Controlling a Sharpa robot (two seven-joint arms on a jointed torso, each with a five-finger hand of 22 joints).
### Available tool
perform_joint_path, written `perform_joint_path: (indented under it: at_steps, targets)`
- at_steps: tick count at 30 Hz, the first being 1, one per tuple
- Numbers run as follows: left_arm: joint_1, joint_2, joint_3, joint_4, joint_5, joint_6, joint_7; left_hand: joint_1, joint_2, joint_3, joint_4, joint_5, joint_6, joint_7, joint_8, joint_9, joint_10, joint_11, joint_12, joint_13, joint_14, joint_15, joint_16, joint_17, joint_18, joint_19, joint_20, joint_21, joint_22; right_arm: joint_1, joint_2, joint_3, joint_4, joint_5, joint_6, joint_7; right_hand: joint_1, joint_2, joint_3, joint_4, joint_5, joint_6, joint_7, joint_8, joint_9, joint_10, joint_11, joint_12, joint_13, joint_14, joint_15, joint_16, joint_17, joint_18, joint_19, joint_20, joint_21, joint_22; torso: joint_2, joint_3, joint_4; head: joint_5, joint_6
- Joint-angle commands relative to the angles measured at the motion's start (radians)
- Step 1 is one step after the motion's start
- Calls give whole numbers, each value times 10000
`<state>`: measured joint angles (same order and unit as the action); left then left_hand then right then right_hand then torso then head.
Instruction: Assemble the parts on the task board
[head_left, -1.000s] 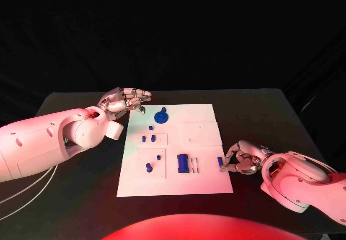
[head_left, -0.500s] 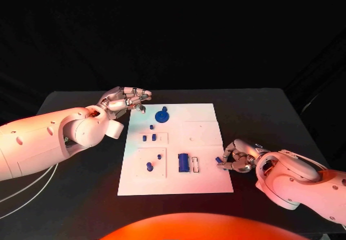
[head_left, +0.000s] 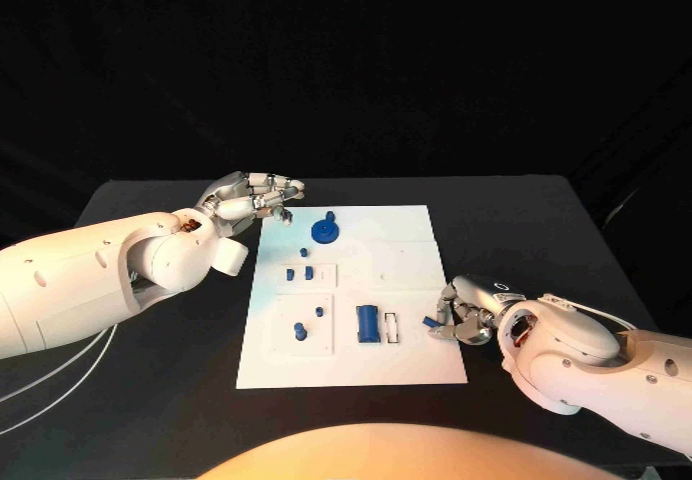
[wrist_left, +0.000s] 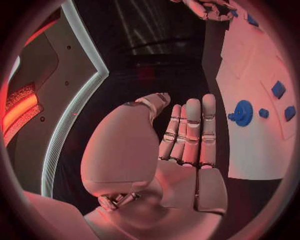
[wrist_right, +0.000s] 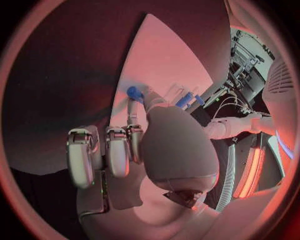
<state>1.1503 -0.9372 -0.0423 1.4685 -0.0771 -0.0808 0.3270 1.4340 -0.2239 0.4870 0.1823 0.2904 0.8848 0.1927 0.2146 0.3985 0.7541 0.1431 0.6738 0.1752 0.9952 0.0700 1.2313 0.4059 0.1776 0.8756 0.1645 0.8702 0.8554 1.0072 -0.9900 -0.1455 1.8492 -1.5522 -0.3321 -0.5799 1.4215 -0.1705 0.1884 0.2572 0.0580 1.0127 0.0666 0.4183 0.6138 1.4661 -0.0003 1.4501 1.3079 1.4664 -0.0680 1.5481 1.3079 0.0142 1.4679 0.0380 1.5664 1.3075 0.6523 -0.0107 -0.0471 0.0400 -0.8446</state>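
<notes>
Head view. The white rectangular task board (head_left: 353, 300) lies in the middle of the black table (head_left: 519, 230), carrying several small blue plastic parts: a round blue disc with a stub (head_left: 327, 232) near the far edge, small blue pegs (head_left: 299, 273) in the left recesses, and a tall blue block (head_left: 368, 324) beside a white-framed slot. The right hand (head_left: 464, 318) hovers at the board's right edge, pinching a small blue part (head_left: 434, 322) between thumb and a finger well above the board surface. The left hand (head_left: 254, 197) hovers off the board's far left corner, fingers loosely curled and holding nothing.

Left wrist view. The left hand's palm (wrist_left: 181, 150) lies flat with fingers straight and together, empty; the round blue disc (wrist_left: 242, 112) sits just beyond the fingertips on the board.

Right wrist view. The right hand's fingertips (wrist_right: 133, 107) close on the small blue part (wrist_right: 134, 92) above the board's edge (its exact shape cannot be told).

Judgement: the step in hand appears to be carrying a picked part toward its seat. The next move likely calls for aligning the part over a matching recess, lowering it squarely, then releasing.
</notes>
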Motion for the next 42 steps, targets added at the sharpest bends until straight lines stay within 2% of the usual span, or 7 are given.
perform_joint_path:
  at_steps: [1, 5, 10, 13, 19, 28, 42]
  targets:
    - [3, 2, 6, 28, 50, 148, -16, -92, 22, -3, 45, -3, -42, -17, 55, 12, -21, -39, 48, -16, -42, -6, 30, -7, 62, 45, 34, -68, -15, -144, 40, -134, -89, -544, 1009, -601, 290, 61, 241, -104, 41, 109, -29, 9, -1384, 472, -104, -40, 1975, 928, -57, -17, 2100, -142, 1029, -36, 44, 2633, -5, -3, -1, 44, -4]
    - [3, -8, 6, 29, 42, 140, -29, -92, 22, -3, 45, -3, -42, -17, 55, 12, -21, -39, 48, -16, -42, -6, 30, -7, 62, 45, 34, -68, -15, -144, 43, -134, -8, -536, 621, -624, 454, 157, 658, -205, 44, 214, -62, -23, -1437, 488, -134, -16, 1992, 931, -82, -11, 2115, -142, 1029, -57, 44, 2633, -5, 6, 2, 68, 5]
    - [3, -17, 6, 26, 38, 124, -39, -81, 26, 1, 38, -1, -43, -19, 57, 12, -25, -41, 49, -17, -43, -8, 31, -7, 63, 47, 34, -70, -17, -85, -14, -121, 264, 103, -353, -479, 175, 235, 1069, -105, 38, 339, -126, -28, -1473, 507, -187, -14, 1995, 943, -124, 10, 2163, -142, 1029, -92, 44, 2633, 0, 4, -9, 90, 7]
    - [3, -14, 6, 17, 37, 123, -45, -81, 26, 1, 38, -1, -43, -19, 57, 12, -25, -41, 49, -17, -43, -8, 31, -7, 63, 47, 34, -70, -17, 57, -24, -109, 414, 968, -931, -303, 83, 293, 1237, -87, 40, 338, -143, -36, -1480, 509, -202, -22, 1991, 941, -137, 6, 2156, -142, 1029, -106, 44, 2633, 0, 5, -7, 94, 8]
    - [3, -7, 6, 12, 36, 116, -59, -65, 34, 8, 28, 1, -45, -20, 61, 13, -28, -43, 52, -19, -43, -10, 33, -7, 64, 50, 32, -75, -19, 327, 64, -95, 596, 2808, -1667, -15, -114, 340, 1502, -85, 32, 326, -153, -30, -1471, 521, -213, -16, 1997, 940, -151, 3, 2151, -142, 1029, -124, 44, 2633, 4, -3, 1, 90, 3]
    - [3, 7, 6, 20, 31, 124, -59, -54, 37, 11, 21, 1, -45, -20, 65, 15, -31, -44, 54, -20, -44, -12, 35, -7, 65, 54, 31, -78, -22, 431, 487, -93, 535, 4529, -1740, 69, -548, 225, 1643, -27, 22, 321, -137, 7, -1437, 532, -201, -17, 2001, 942, -143, 6, 2159, -142, 1029, -125, 44, 2633, 5, -4, 2, 86, -19]
    - [3, 4, 6, 34, 23, 155, -75, -37, 41, 14, 8, 2, -43, -21, 74, 17, -37, -44, 58, -23, -45, -14, 39, -7, 65, 60, 29, -83, -25, 239, 1149, -109, 150, 5192, -1695, -111, -1726, 190, 1523, 285, 10, 316, -94, 116, -1339, 568, -161, 26, 2033, 943, -111, 4, 2160, -142, 1029, -98, 44, 2633, 9, 9, -5, 104, -37]
